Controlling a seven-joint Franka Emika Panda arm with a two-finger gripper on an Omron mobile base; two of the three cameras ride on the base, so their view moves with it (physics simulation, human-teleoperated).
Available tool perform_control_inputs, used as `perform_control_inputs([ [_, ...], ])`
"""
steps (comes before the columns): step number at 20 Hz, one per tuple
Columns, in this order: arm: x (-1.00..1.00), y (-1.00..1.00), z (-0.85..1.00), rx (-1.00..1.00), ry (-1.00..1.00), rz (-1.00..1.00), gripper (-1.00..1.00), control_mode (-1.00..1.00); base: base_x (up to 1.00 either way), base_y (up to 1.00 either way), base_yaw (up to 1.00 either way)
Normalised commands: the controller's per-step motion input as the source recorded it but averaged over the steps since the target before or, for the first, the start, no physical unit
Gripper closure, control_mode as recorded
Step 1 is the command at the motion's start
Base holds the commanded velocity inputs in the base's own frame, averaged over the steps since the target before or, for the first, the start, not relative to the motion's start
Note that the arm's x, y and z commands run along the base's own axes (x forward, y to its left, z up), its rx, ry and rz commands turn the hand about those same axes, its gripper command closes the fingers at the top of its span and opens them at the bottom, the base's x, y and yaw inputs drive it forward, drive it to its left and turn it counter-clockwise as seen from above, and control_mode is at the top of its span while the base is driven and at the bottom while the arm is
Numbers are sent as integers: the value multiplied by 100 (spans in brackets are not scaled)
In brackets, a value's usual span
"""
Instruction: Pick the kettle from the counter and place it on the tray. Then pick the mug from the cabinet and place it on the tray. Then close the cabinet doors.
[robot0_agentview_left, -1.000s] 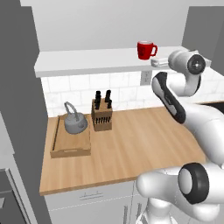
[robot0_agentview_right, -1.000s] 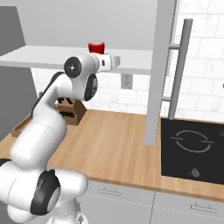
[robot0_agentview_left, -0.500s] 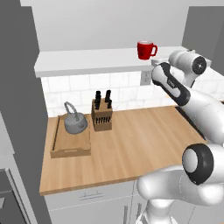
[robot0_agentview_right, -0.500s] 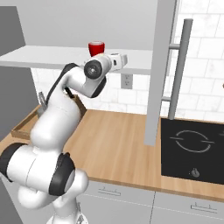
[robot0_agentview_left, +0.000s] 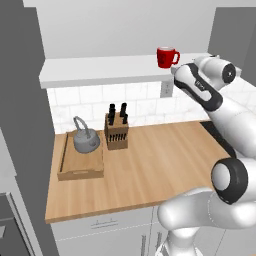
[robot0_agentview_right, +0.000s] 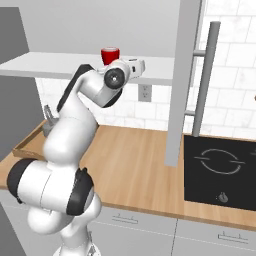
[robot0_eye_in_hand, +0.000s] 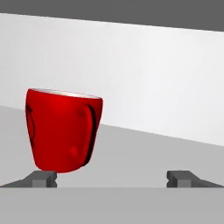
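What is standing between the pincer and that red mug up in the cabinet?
Nothing visible. In the hand view the open pincer faces the mug, which stands upright on the bare grey cabinet floor, offset toward one fingertip, with only empty floor in between.

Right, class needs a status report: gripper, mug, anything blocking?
Gripper open, level with mug. Mug upright on cabinet floor, not yet held. Kettle on tray. Path clear.

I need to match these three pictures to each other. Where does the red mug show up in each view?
Left base view: mug, upper right, on the cabinet floor.
Right base view: mug, upper centre-left, behind the arm.
Hand view: mug, left, handle facing the camera.
Shared landmark: that cabinet floor.
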Motion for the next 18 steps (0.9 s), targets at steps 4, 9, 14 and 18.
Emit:
perform_control_inputs([
  [4, 0, 10, 1, 0, -1, 8, -100, -100, 0, 0, 0],
  [9, 0, 3, 0, 0, -1, 6, -100, -100, 0, 0, 0],
  [14, 0, 9, 17, 0, -1, 7, -100, -100, 0, 0, 0],
  [18, 0, 0, 42, 0, -7, 4, -100, -100, 0, 0, 0],
])
